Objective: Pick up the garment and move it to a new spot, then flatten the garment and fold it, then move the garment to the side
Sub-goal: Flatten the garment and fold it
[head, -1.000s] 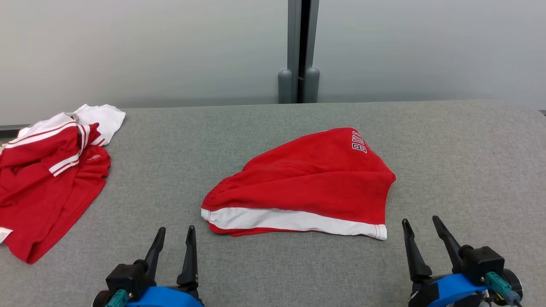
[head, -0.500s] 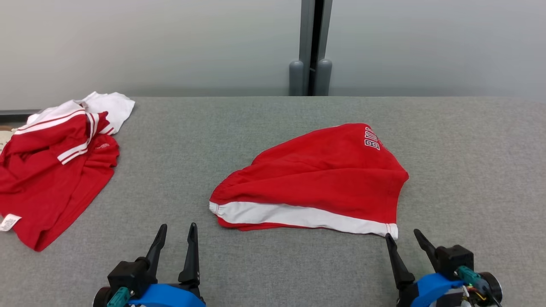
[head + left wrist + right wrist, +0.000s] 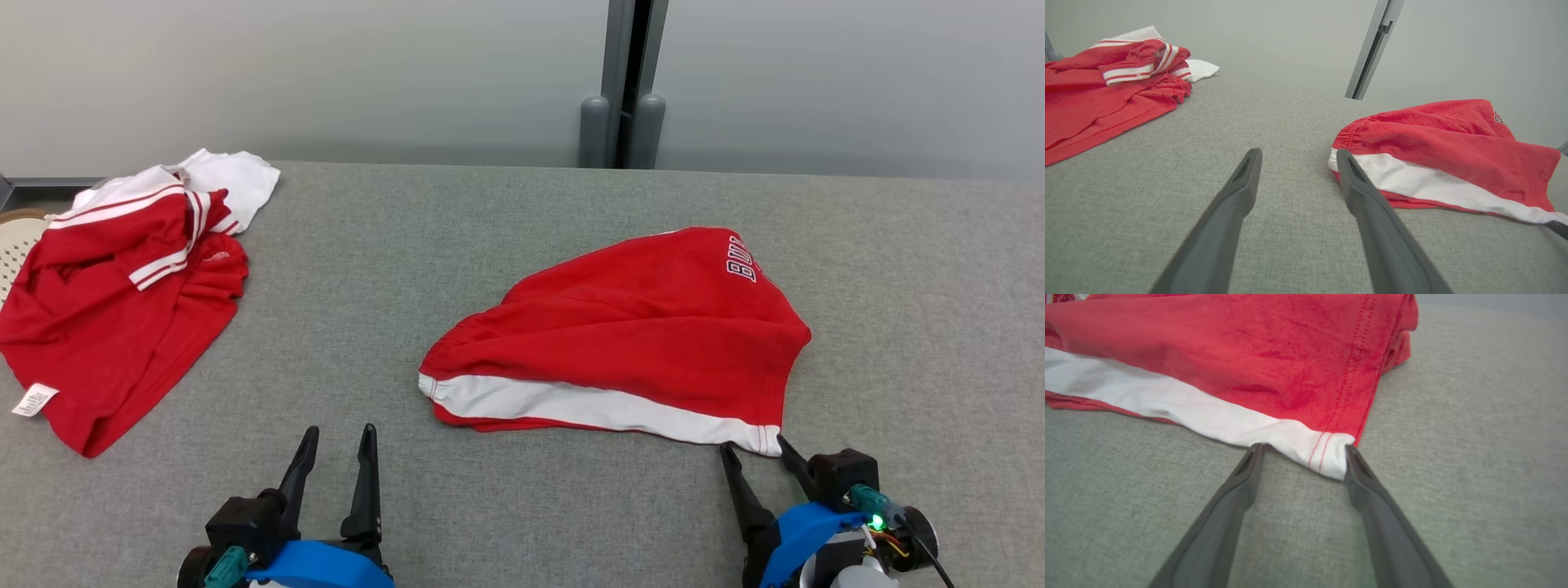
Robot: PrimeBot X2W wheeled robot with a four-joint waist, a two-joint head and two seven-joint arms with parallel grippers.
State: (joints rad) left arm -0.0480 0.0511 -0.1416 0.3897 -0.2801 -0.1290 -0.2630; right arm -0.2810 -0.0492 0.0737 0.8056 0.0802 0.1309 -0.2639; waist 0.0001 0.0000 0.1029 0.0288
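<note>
Finding: over the last second the right gripper has advanced from a position well clear of the red shorts to their near right corner. Its fingers are spread wide, and in the right wrist view the tips bracket the white hem corner without gripping anything. The left gripper holds the same pose, fingers apart, near the waistband end but not touching it.

The shorts lie mid-table on the grey table, unmoved. Their apparent drift in the head view matches that of the wall post and the red-and-white shirt at far left, so the camera has turned, not the cloth.

Assessment: the approach looks complete and the corner grasp is not yet made. Closing on it appears to be the next step. One concern is that the hem lies flat on the table, so the fingers may slide over it.
</note>
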